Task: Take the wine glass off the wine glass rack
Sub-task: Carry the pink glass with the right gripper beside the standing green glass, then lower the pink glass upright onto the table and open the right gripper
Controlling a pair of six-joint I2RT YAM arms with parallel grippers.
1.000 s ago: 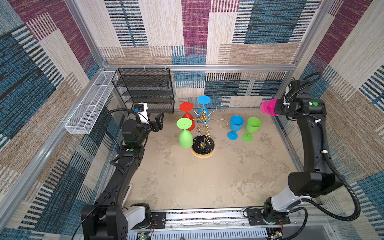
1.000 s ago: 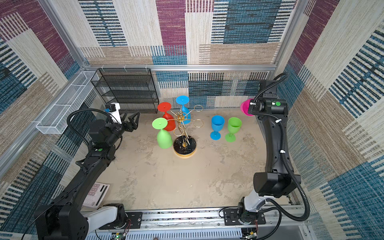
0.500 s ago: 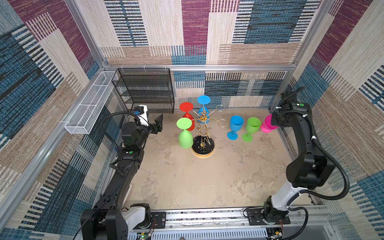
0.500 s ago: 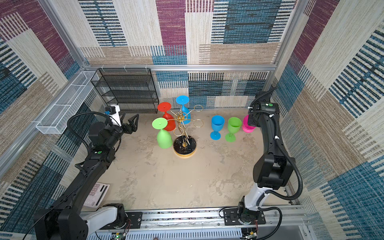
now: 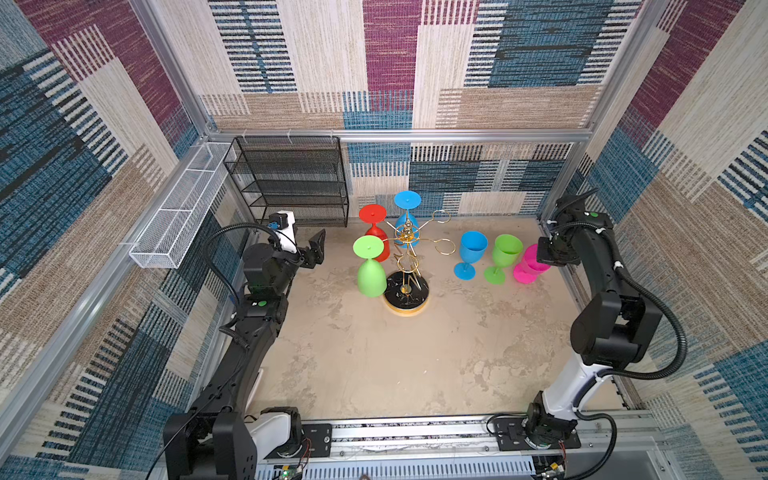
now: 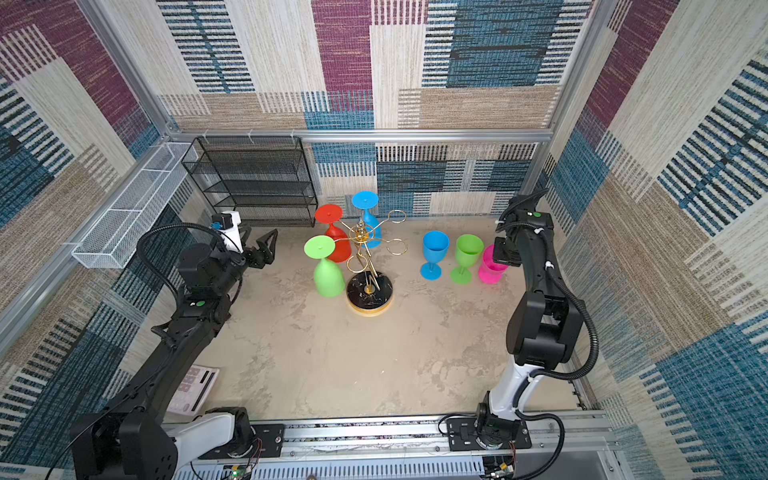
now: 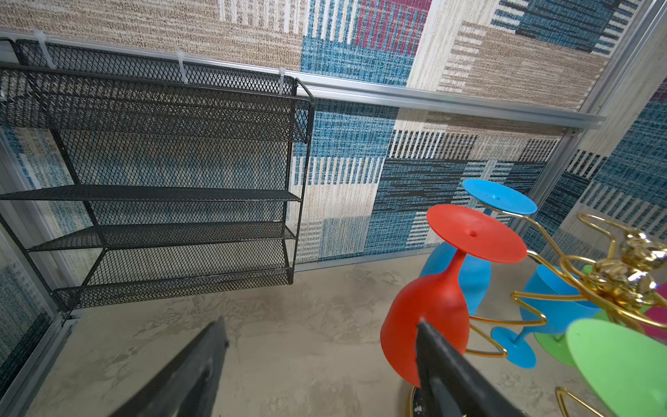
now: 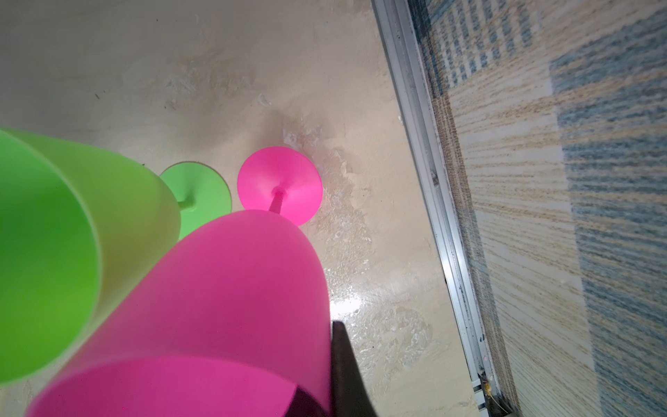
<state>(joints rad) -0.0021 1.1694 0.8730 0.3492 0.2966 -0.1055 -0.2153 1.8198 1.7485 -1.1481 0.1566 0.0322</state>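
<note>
Toward the far edge of the beige mottled surface (image 5: 374, 365), about midway along it, stands the gold wire wine glass rack (image 5: 415, 291) on its round black marbled base. Three plastic wine glasses hang upside down from its ring arms: a lime green one (image 5: 371, 279) nearest the front, a red one (image 5: 372, 214) behind it, and a blue one (image 5: 407, 200) at the back. To the rack's right, three more glasses stand upright in a row: blue (image 5: 473, 248), green (image 5: 505, 251), and a pink wine glass (image 5: 525, 270) by the right edge. The right gripper (image 8: 326, 375) is clamped on the pink glass's bowl wall at the rim. The left gripper (image 7: 321, 323) hangs left of the rack, jaws spread wide and empty, one finger in line with the red glass; a black mesh shelf unit (image 5: 291, 183) stands in the far left corner.
</note>
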